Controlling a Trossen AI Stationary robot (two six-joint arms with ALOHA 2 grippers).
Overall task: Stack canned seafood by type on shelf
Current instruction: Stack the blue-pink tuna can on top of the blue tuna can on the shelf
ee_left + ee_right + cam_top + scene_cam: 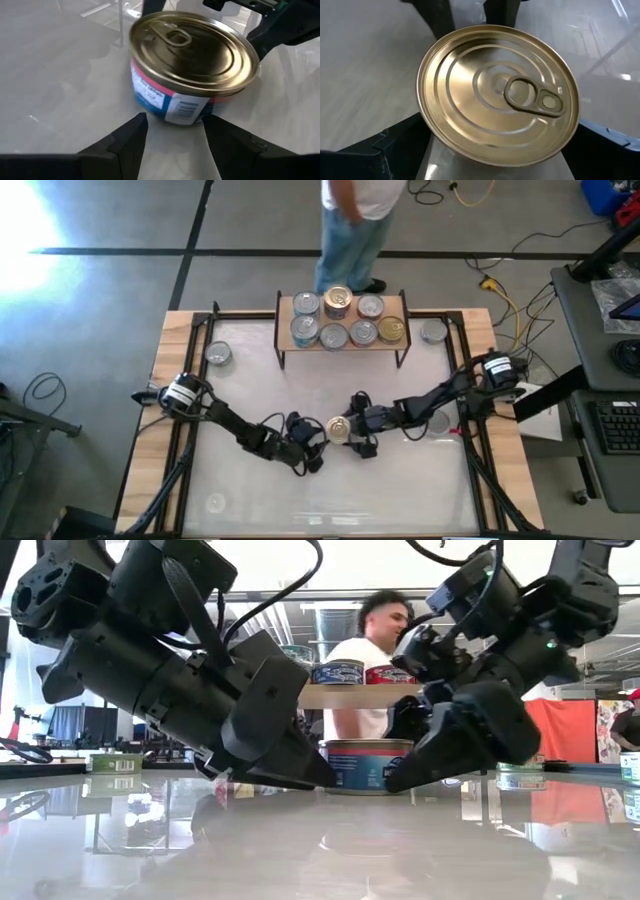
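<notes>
A gold-topped tin of canned seafood point(340, 428) with a blue and red label point(155, 97) stands upright on the white tabletop, between my two grippers. My left gripper point(320, 446) comes from the table's left, half open, with its fingertips point(140, 122) close to the tin's near side. My right gripper point(357, 426) comes from the right and is wide open; its fingers point(395, 142) flank the tin point(497, 95). The shelf point(288, 330) at the table's far side carries several tins, silver-topped and gold-topped. My left gripper has its two fingertips right at the foot of the tin's side wall point(170, 112), slanting down from the table's left; I cannot tell whether they touch it. My right gripper has a finger on each side of the tin's rim point(427, 125), slanting down from the right; I cannot tell whether they touch.
One loose silver-topped tin point(218, 354) stands at the far left of the table and another point(432, 331) at the far right beside the shelf. A person point(350, 220) stands beyond the far edge. Black rails point(180, 440) run along both sides of the tabletop.
</notes>
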